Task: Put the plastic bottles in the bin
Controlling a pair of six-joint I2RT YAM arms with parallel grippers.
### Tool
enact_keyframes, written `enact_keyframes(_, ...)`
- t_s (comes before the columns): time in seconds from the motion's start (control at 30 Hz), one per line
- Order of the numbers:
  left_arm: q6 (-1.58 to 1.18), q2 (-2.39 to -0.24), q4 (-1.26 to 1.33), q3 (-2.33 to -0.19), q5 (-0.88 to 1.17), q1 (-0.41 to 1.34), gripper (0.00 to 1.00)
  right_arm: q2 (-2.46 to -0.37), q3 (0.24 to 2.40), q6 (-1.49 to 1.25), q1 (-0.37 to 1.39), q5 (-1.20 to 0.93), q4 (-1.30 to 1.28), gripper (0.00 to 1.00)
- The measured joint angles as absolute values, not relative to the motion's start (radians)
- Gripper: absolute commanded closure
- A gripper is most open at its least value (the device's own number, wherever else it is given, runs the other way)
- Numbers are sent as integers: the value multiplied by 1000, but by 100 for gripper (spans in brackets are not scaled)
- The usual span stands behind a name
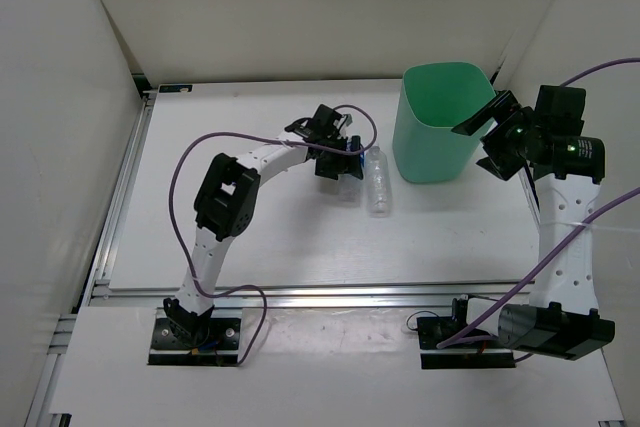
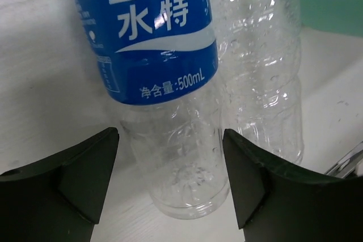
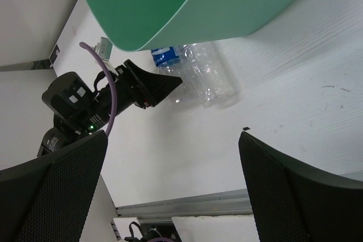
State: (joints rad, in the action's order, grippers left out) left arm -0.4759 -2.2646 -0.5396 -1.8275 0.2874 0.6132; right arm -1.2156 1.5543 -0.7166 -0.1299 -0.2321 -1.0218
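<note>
Left claw: my left claw [image 2: 170,179] stands with its jaws apart, astride the base end of the blue-label bottle [image 2: 164,55]. The pads [image 2: 108,157] sit right at the bottle's sides. I cannot tell whether they bite yet.
Right claw: my right claw [image 3: 173,134] is wide open with nothing in it, hanging by the bin's rim at its 3 o'clock.
Bottles: two lie flat on the surface [image 1: 300,247], a little toward 12 o'clock of its middle. The plain clear bottle [image 2: 266,66] lies along the blue-label one's 3 o'clock side, just beside it and seemingly touching.
Bin: the bin [image 1: 440,137] stands upright at about 2 o'clock of the pair, close by.
Risk, end grip: I hold near the base, far from the bottle's middle. On lifting, I judge the long end may droop, and the bottle could swing or slide out.
Risk, thin wall: the bottle looks empty and soft. A hard squeeze could buckle it or make it squirt out from between the pads.
Risk, neighbour: my 3 o'clock finger sits in the seam between the two bottles. It could shove the clear one and set it rolling out of easy reach.
Risk, rim: the bin is tall. A drooping bottle may strike its wall and tip or push it.
Risk, arms: my right claw waits at the rim, so carrying over there could make the arms meet.
</note>
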Motion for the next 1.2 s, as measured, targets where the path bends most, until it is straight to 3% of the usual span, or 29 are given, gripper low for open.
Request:
enact_keyframes(0.03,-476,-2269,-543,-1827,294,615,23,-1216,1555,-714,-130,-230,-1022,0)
enact_keyframes(0.07,-474,-2271,-548,-1827,300,616,36,-1216,1555,-712,-130,-226,-1022,0)
enact_keyframes(0.17,-474,-2270,-549,-1822,313,614,55,-1216,1555,-706,-130,-213,-1022,0)
enact_keyframes(0.43,-474,-2243,-614,-1874,232,527,58,-1213,1554,-704,-134,-208,-1022,0)
enact_keyframes(0.73,-468,-2228,-544,-2550,138,443,60,-1173,1530,-718,-141,-184,-1024,0)
enact_keyframes(0.9,-531,-2155,-398,-2571,250,481,62,-1141,1532,-728,-150,-150,-1045,0)
enact_keyframes(1.2,-661,-2262,-187,-2552,319,590,64,-1015,1606,-732,-150,-141,-1112,0)
